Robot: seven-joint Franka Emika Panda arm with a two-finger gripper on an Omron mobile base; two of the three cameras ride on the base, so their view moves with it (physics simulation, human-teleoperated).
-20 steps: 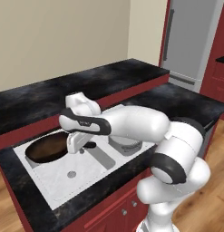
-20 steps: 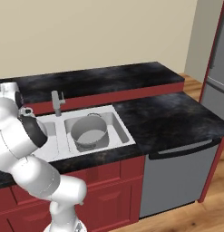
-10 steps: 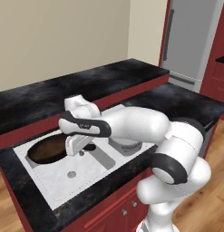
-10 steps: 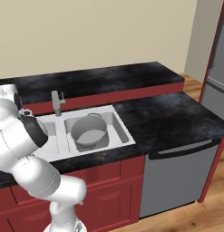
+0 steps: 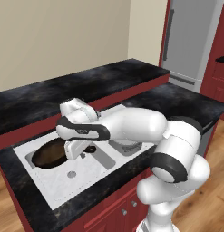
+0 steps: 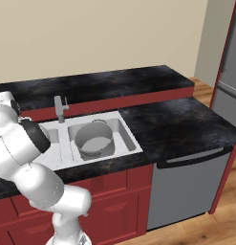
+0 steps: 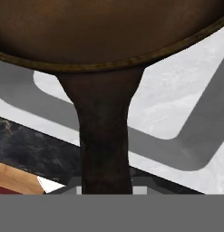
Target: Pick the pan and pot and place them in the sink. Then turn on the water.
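One relation: the pan's handle runs straight along the gripper's own line, so the pan lies dead ahead of the hand, not off to a side.
Gripper (image 5: 71, 152): jaws narrow, closed on the pan's handle; the hand hangs low over the left basin of the sink, fingers pointing down and outward toward the pan.
Handle (image 7: 103, 136): dark, straight, rising from between the fingers up to the pan's rim; long axis in line with the hand.
Pan (image 5: 51, 153): brown, shallow, in the left basin, just beyond the hand; whether its base touches the basin floor cannot be told.
Drain (image 5: 71, 174): nearer the front edge than the pan, uncovered.
Sink (image 6: 131, 139): white, two basins, set in the black counter.
Pot (image 6: 93, 139): grey, upright, in the right basin, apart from the pan across the divider.
Faucet (image 6: 59, 108): grey post behind the divider, beyond both basins, untouched.
Judgement: both vessels appear to be in the sink; release comes next, then a pull-back along the handle's axis, then a reach up and back to the faucet.
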